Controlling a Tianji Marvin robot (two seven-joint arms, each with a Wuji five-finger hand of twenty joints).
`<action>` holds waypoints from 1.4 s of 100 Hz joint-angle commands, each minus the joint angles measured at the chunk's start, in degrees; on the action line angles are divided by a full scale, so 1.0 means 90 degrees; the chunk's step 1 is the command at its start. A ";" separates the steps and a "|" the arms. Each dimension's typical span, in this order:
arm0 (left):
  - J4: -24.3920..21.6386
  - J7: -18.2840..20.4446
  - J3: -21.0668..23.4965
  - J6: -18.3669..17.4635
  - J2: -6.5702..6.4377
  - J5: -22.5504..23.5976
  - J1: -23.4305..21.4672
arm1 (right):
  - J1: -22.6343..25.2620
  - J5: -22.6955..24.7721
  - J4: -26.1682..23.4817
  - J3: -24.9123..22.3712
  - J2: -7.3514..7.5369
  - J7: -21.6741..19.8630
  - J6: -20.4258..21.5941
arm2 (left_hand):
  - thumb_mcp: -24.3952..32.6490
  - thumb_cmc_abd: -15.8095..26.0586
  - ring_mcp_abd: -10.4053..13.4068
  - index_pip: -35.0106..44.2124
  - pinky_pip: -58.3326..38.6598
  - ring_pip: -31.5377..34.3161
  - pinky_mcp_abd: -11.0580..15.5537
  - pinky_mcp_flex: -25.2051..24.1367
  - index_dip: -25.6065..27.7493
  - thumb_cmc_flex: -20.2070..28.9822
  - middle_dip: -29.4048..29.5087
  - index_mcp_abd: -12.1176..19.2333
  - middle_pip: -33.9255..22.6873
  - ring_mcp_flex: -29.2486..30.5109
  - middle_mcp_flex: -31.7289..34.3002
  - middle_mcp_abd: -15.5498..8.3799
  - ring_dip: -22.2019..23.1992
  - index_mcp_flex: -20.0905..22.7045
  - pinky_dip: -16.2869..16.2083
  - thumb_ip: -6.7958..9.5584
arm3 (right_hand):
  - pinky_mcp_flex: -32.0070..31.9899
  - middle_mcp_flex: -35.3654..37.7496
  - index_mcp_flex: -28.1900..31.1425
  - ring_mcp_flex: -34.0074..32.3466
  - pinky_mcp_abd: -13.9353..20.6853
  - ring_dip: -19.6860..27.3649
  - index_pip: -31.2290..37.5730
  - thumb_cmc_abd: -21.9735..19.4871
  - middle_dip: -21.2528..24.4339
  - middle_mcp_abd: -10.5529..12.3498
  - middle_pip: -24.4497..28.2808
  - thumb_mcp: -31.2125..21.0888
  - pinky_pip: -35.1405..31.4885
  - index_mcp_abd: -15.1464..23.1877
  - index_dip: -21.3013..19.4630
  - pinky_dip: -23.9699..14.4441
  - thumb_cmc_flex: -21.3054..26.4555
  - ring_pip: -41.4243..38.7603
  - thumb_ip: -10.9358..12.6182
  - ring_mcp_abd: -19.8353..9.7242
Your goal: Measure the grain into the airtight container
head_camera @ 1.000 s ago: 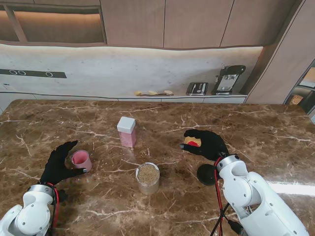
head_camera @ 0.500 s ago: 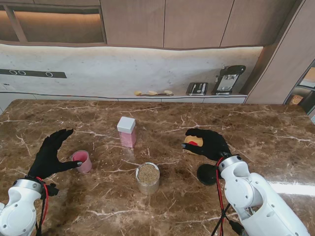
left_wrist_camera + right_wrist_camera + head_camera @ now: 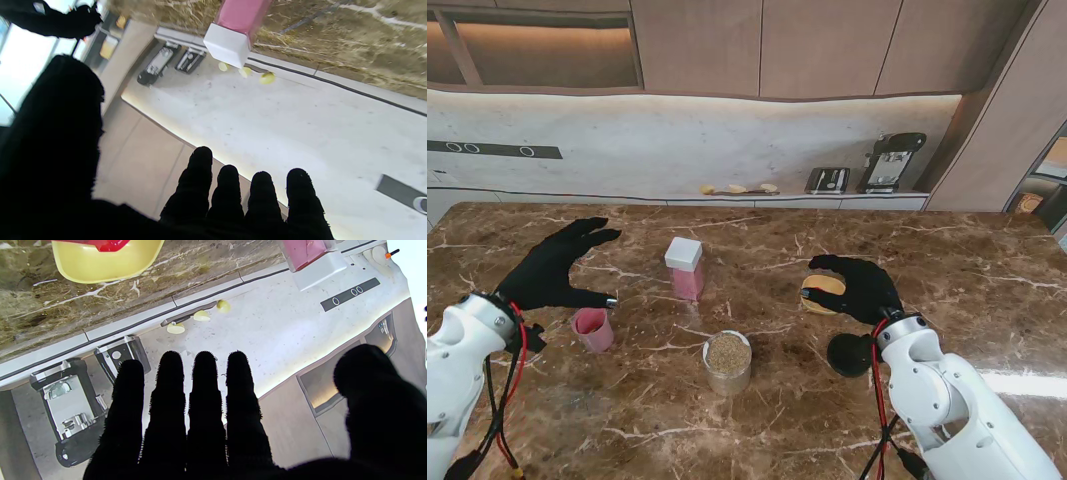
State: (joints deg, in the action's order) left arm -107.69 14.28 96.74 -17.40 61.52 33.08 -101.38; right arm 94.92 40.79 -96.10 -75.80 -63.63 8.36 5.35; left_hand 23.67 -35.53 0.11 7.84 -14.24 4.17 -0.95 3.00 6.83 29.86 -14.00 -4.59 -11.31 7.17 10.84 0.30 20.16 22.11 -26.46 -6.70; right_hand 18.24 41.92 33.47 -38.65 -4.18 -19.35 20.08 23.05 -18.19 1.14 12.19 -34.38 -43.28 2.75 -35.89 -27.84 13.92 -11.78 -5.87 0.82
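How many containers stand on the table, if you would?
4: pink cup at left, white-lidded pink box farther back, grain jar nearest me, yellow bowl by the right hand; none seem hidden.

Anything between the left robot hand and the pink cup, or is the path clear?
Nothing visible stands between them. The left robot hand is open and raised just beyond the pink cup, with only bare marble between. The white-lidded pink container and the grain jar stand off to the right, clear of that path.

L hand [image 3: 555, 265] lifted off pink cup [image 3: 592, 329]
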 commanded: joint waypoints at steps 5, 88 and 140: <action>-0.0162 0.0518 -0.0256 0.0362 -0.0203 0.0075 0.0654 | -0.0018 -0.0034 -0.0001 0.0087 -0.0041 -0.0005 -0.0033 | 0.0723 0.0042 -0.0420 -0.0311 -0.1709 0.0325 -0.0085 -0.0242 -0.0088 0.0293 0.0206 -0.0033 -0.0011 0.0174 0.0050 0.0089 0.0012 -0.0525 0.0399 0.0136 | 0.0027 -0.0246 -0.0151 -0.0031 0.0296 0.0255 -0.0107 0.0108 0.0146 0.0062 -0.0204 -0.0082 0.0205 -0.0004 0.0077 0.0218 0.0250 0.0159 0.0333 -0.0198; 0.2325 0.2917 -0.4435 0.1433 -0.0541 0.0566 0.5210 | -0.0161 -0.0460 0.0410 0.0155 -0.0173 0.0465 0.0129 | 0.1916 -0.0648 -0.0652 0.0039 -0.2733 0.0576 -0.0493 -0.0501 0.0083 0.0030 0.0225 -0.0380 0.0522 -0.0308 -0.0184 0.0177 0.0008 -0.1088 0.0734 -0.0184 | -0.0090 -0.0357 -0.0209 0.0096 0.0048 0.0287 -0.0169 0.0240 0.0216 0.0004 -0.0152 -0.0092 0.0071 -0.0008 0.0115 0.0385 0.0248 0.0117 0.0341 -0.0096; 0.4324 0.2390 -0.7042 0.1621 -0.0204 -0.0267 0.7084 | -0.0158 -0.0557 0.0473 0.0133 -0.0191 0.0514 0.0205 | 0.1898 -0.0691 -0.1130 -0.0092 -0.3142 0.0604 -0.2101 -0.0020 0.1418 0.0262 -0.0115 0.1720 0.1172 -0.0407 -0.0472 -0.0072 0.0373 -0.1535 0.0291 -0.0160 | -0.0091 -0.0264 -0.0162 0.0048 -0.0126 0.0228 -0.0154 0.0229 0.0168 0.0011 -0.0128 -0.0088 -0.0069 0.0020 0.0114 0.0285 0.0252 0.0076 0.0329 -0.0065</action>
State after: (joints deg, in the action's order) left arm -69.80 35.71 33.58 -2.56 58.96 30.96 -38.57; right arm 93.10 36.05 -92.28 -74.48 -65.17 13.59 7.12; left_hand 39.37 -40.34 -7.98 6.35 -38.86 8.38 -18.15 1.65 18.54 31.69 -13.99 9.21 -1.36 4.77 8.44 0.47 22.29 10.46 -22.39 -7.52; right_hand 18.10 39.69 32.33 -38.63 -5.13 -18.34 19.31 24.41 -16.83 1.12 10.76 -35.13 -42.58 2.74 -35.16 -25.62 16.96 -11.11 -4.26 0.80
